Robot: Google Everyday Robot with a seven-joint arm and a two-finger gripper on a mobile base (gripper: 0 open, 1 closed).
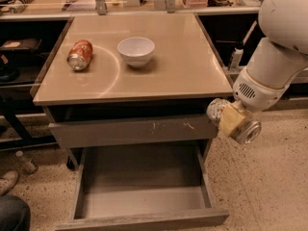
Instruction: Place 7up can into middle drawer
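My gripper [233, 121] is shut on the 7up can [248, 132], a small silvery can held on its side. Its label is mostly hidden by the pale fingers [230, 119]. The can hangs in the air off the table's front right corner, about level with the tabletop. The middle drawer [144, 200] is pulled open below, wide and shallow with a smooth grey floor, and nothing lies in it. The can is above and to the right of the drawer's right wall.
An orange-red can [80, 55] lies on its side on the tan tabletop [183, 71] at the left. A white bowl [136, 50] stands near the middle. Dark shelving flanks the table. A shoe [8, 182] is on the floor at the left.
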